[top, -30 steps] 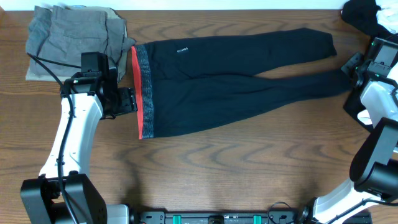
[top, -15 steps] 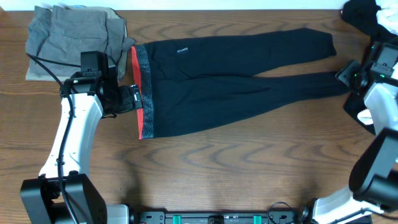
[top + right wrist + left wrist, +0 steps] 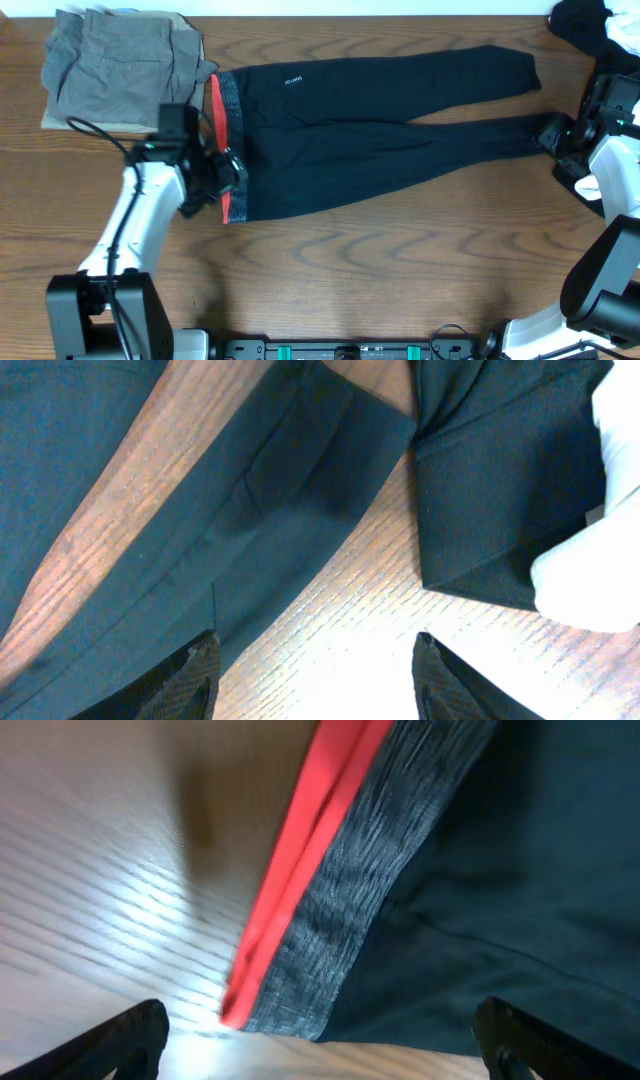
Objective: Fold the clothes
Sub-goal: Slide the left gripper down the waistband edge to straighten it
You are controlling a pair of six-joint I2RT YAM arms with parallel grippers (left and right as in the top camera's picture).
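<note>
Wood-grain table point(image 3: 400, 270) fills the overhead view. The long black trousers point(image 3: 380, 140) lie flat across its far half, with the waist to the left and both legs stretching right. A folded grey garment point(image 3: 120, 65) sits at the far left corner, just beside the waist. A heap of black and white cloth point(image 3: 590, 25) lies at the far right corner.

The trousers' grey and red waistband point(image 3: 228, 150) runs down the left end. The left gripper point(image 3: 232, 172) hangs over its lower part, and the arm blocks part of the band from above. The left wrist view shows what the overhead cannot: the two fingers point(image 3: 135, 1035) are spread wide with nothing between them, and the near corner of the band lies on the wood just ahead of them.

The right gripper point(image 3: 548, 132) is at the end of the lower leg, and from above its state is unclear. The right wrist view settles it: the jaws are parted and empty. The leg's side edge lies by the left finger point(image 3: 195, 675), and bare wood shows between the tips. That view also shows a second piece of black cloth point(image 3: 500, 490) beside the hem, with a gap of wood between them, and a fold of white cloth point(image 3: 600, 550) on top of it.

A tiny white logo point(image 3: 292, 82) near the waist shows only from overhead.
</note>
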